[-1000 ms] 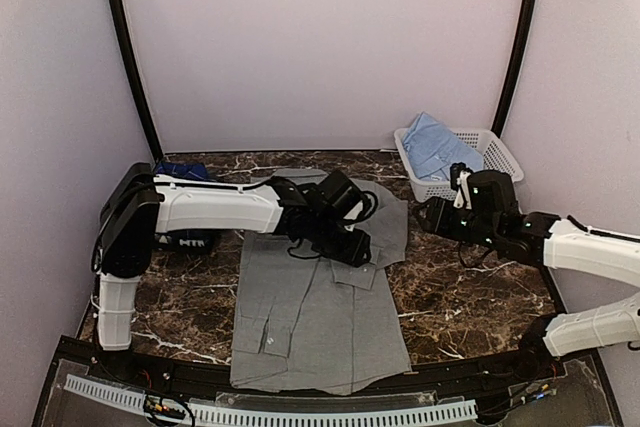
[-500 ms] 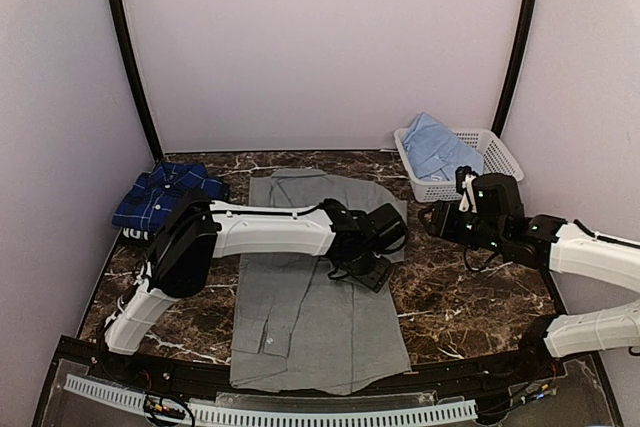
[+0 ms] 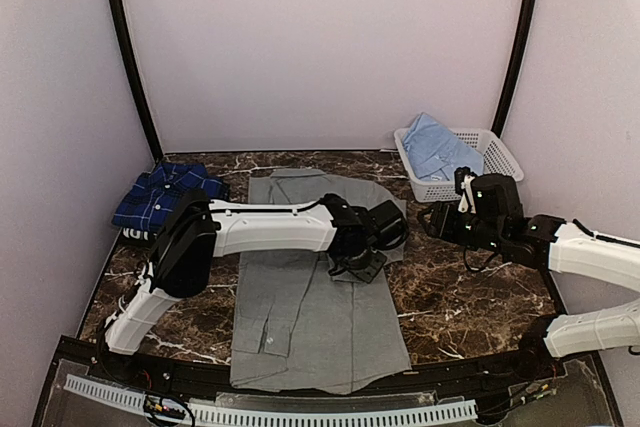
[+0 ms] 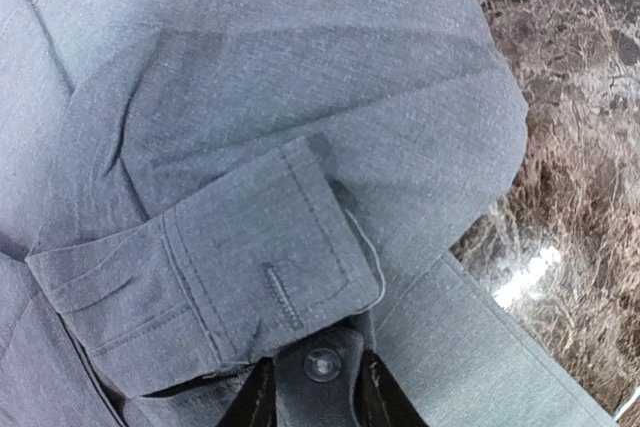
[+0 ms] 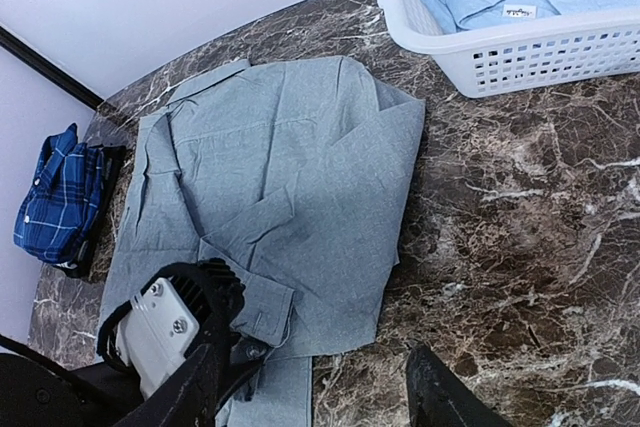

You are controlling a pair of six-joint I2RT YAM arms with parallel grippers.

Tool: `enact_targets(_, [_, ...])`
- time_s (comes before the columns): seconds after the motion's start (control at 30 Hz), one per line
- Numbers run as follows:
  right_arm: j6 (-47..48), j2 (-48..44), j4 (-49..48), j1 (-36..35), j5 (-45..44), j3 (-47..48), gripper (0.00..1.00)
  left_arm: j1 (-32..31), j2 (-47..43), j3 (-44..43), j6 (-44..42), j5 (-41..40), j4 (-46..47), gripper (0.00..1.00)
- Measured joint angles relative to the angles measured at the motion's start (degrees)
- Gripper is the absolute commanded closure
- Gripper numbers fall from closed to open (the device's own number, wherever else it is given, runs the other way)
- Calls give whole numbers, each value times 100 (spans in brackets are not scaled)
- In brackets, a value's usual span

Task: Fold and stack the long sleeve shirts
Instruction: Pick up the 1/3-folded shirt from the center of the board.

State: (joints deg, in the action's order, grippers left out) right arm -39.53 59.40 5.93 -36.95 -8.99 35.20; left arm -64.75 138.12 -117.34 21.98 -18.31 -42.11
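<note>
A grey long sleeve shirt [image 3: 320, 317] lies spread front-up in the middle of the table, its right sleeve folded across the chest. My left gripper [image 3: 356, 265] reaches over it and is closing on the buttoned end of that sleeve's cuff [image 4: 322, 364], which sits between the two fingers [image 4: 258, 402]. My right gripper [image 5: 320, 402] hangs open above bare marble to the right of the shirt [image 5: 300, 147], holding nothing. A navy plaid shirt [image 3: 165, 197] lies folded at the back left. A light blue shirt [image 3: 432, 147] sits in the basket.
A white lattice basket [image 3: 492, 154] stands at the back right corner, close behind my right arm. Dark marble tabletop [image 3: 460, 287] shows to the right of the grey shirt. Black frame posts and pale walls enclose the table on three sides.
My left arm turned and came down over the grey shirt, uncovering the plaid shirt. Its jaws opened wide, and are now closing on the cuff lying on the shirt. The right arm barely moved.
</note>
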Motion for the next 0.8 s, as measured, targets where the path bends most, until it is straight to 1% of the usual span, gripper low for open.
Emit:
enact_targets(0.03, [2, 0, 2, 0, 2, 0, 39, 0, 0, -33, 7, -17, -9, 82])
enact_targets(0.13, [2, 0, 7, 0, 2, 0, 39, 0, 0, -87, 9, -50, -26, 93])
enact_targets(0.23, [2, 7, 9, 0, 15, 0, 38, 0, 0, -114, 24, -68, -44, 100])
enact_targets(0.47, [33, 179, 13, 0, 140, 0, 37, 68, -83, -125, 118, -55, -116, 100])
enact_targets(0.63, [68, 317, 11, 0, 225, 0, 35, 190, -485, 79, 120, 105, -37, 100])
enact_targets(0.8, [138, 437, 0, 0, 411, 0, 33, 271, -660, 116, 177, 227, 48, 100])
